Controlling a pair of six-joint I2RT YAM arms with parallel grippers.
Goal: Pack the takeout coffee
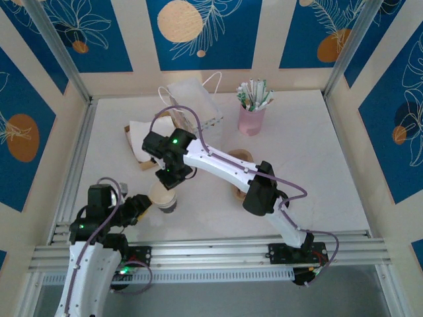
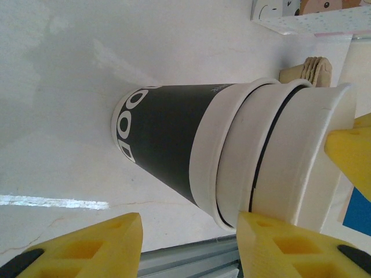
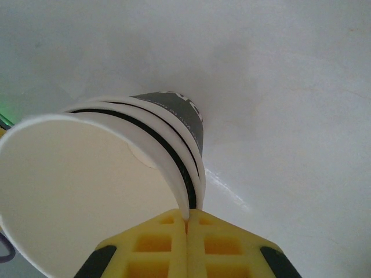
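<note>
My right pincer (image 3: 187,217) is shut tight on the rim of the top cup (image 3: 87,191), one finger inside the white wall and one outside. That cup is nested in two more, the lowest a dark-sided paper cup (image 2: 168,145). The stack stands upright on the worktop (image 3: 278,87) directly below my wrist, its long axis running straight up into the pinch. None of the three has a lid, so I take it the takeout coffee has yet to be made up from this stack.

My left pincer (image 2: 188,231) sits low, just beside the stack on its near-left side, with its jaws apart and nothing between them; the cups lie just past its fingertips. It is the nearer arm to the base. If I lift now, the lower cups may well ride up with the top one, since nothing grips them.

The white paper bag (image 1: 195,99) stands well beyond the stack, toward the far wall.
</note>
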